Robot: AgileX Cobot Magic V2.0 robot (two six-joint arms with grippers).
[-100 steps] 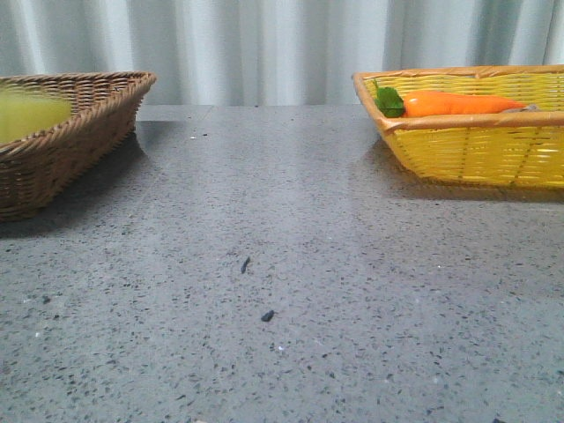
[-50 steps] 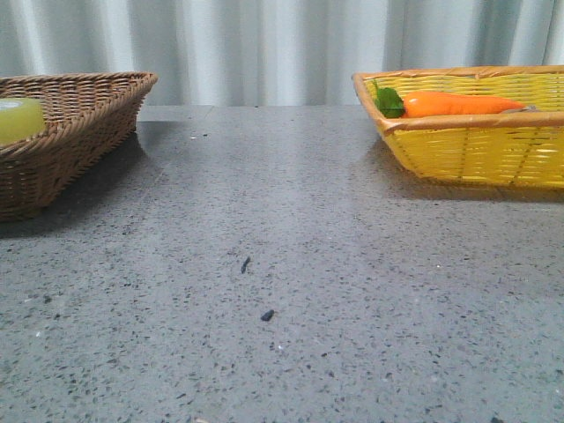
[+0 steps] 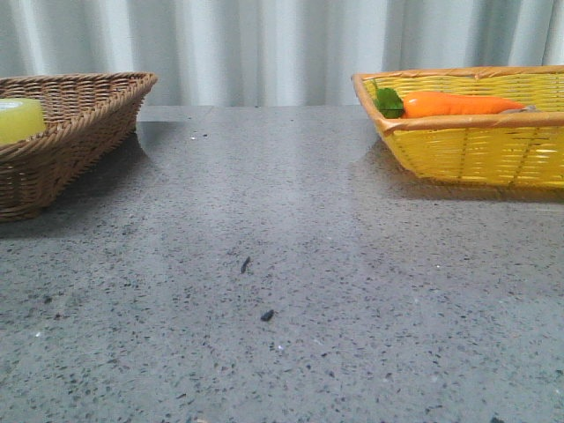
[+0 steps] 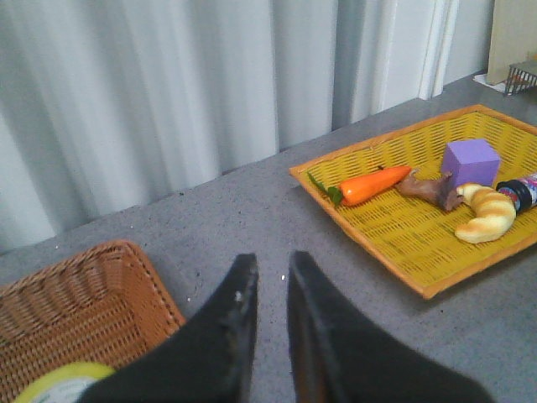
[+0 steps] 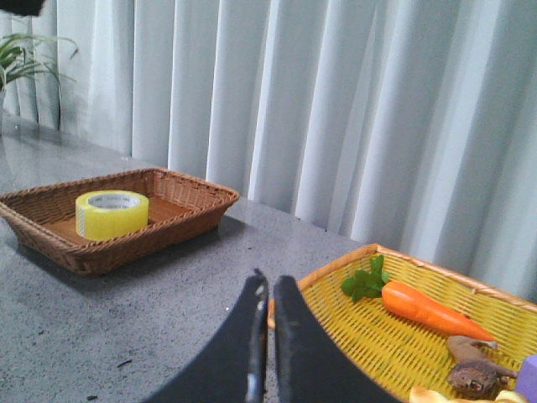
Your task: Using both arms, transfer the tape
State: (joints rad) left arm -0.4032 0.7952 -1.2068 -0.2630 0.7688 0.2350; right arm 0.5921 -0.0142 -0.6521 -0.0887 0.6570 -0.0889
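The task looks finished, or nearly so: the tape (image 5: 112, 214) lies flat inside the brown wicker basket (image 5: 50, 239), in the middle left of the right wrist view, and neither arm holds anything. In the front view only a yellow sliver of the roll shows above the basket's rim at the far left edge. If this placement is the goal, my judgement is that nothing further is called for beyond keeping both arms clear of the baskets; if the roll is only waiting to be picked up, the left arm, which is nearer to it, would need to open and come down over it.

The grey speckled table (image 3: 291, 264) fills most of the front view, with a few small dark specks near its centre. Behind it, pale pleated curtains (image 3: 264, 48) run across the top of the frame. A green plant shows in the upper left corner of the right wrist view.

The yellow basket (image 3: 476, 154) stands at the upper right of the front view, well apart from the brown one. It holds an orange carrot (image 3: 458, 104) with green leaves; the left wrist view also shows a purple block (image 4: 470, 159), a croissant-like piece (image 4: 487, 217) and a brown lump (image 4: 428, 188) in it.

The left gripper (image 4: 270, 273), at the bottom centre of its view, has its fingers slightly parted with a narrow gap and nothing between them. The right gripper (image 5: 268, 290) has its fingers drawn almost together, also empty.
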